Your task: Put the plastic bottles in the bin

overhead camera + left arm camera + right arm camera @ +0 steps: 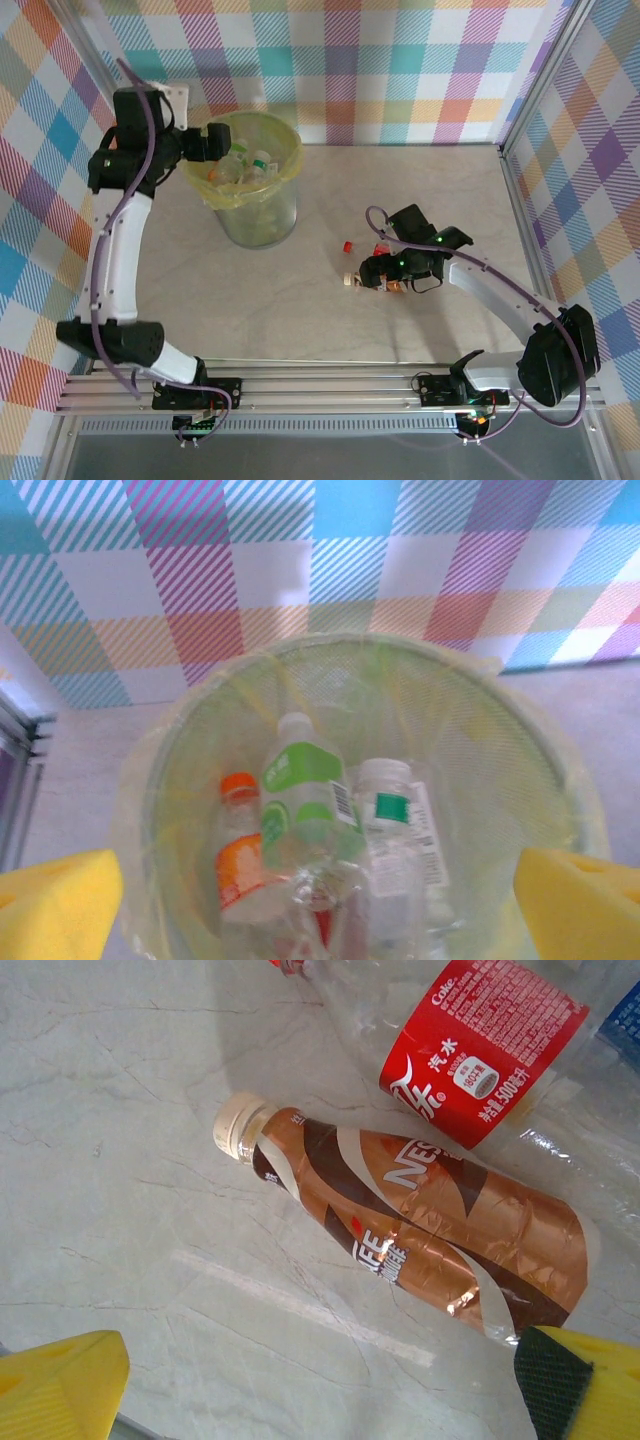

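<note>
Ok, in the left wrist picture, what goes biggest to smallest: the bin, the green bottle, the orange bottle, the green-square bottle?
1. The bin, by far.
2. The green-label bottle and the clear bottle with the green square look about alike, so no ranking between them.
3. The orange-label bottle looks smallest, though partly hidden.

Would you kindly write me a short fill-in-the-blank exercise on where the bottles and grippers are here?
1. The open left gripper hovers over the ____.
2. Below the open right gripper, the brown Nescafe bottle lies on the ____.
3. The clear soda bottle beside it has a ____ label.
Missing words: bin; table; red.
</note>
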You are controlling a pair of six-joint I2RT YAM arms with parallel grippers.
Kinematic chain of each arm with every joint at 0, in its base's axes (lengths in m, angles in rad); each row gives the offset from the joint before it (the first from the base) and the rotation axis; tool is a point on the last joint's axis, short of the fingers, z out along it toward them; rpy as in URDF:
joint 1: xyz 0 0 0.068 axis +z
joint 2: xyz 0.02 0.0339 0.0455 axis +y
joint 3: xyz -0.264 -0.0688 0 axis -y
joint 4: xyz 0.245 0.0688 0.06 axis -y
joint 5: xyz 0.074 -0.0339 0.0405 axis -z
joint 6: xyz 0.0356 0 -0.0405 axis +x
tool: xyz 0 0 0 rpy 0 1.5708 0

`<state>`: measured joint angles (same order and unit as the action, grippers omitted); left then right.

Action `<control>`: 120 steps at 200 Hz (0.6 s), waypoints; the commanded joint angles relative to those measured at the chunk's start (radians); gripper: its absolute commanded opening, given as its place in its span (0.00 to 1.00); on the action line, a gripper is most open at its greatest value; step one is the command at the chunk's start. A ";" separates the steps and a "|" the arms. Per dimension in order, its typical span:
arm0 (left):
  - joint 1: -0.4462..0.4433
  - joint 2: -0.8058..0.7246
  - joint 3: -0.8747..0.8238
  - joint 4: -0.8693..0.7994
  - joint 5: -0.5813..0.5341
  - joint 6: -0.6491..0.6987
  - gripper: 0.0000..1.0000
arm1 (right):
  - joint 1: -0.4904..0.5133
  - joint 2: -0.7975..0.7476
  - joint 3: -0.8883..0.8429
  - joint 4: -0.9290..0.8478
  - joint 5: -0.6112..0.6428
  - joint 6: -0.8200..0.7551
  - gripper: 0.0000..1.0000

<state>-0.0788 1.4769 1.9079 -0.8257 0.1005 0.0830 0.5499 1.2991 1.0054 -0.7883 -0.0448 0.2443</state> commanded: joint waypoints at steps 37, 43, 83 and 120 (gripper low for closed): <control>-0.131 -0.326 -0.427 0.353 0.058 -0.306 1.00 | 0.017 0.020 0.043 -0.076 0.035 -0.047 1.00; -0.148 -0.351 -0.463 0.373 0.046 -0.324 1.00 | 0.019 0.020 0.044 -0.079 0.039 -0.050 1.00; -0.259 -0.478 -0.685 0.471 -0.001 -0.428 1.00 | 0.030 0.027 0.028 -0.085 0.034 -0.054 1.00; -0.381 -0.523 -0.845 0.506 -0.048 -0.421 1.00 | 0.033 0.052 0.007 -0.057 0.041 -0.078 1.00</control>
<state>-0.3973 0.9783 1.1431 -0.3920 0.0952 -0.3157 0.5770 1.3285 1.0206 -0.8474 -0.0116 0.2001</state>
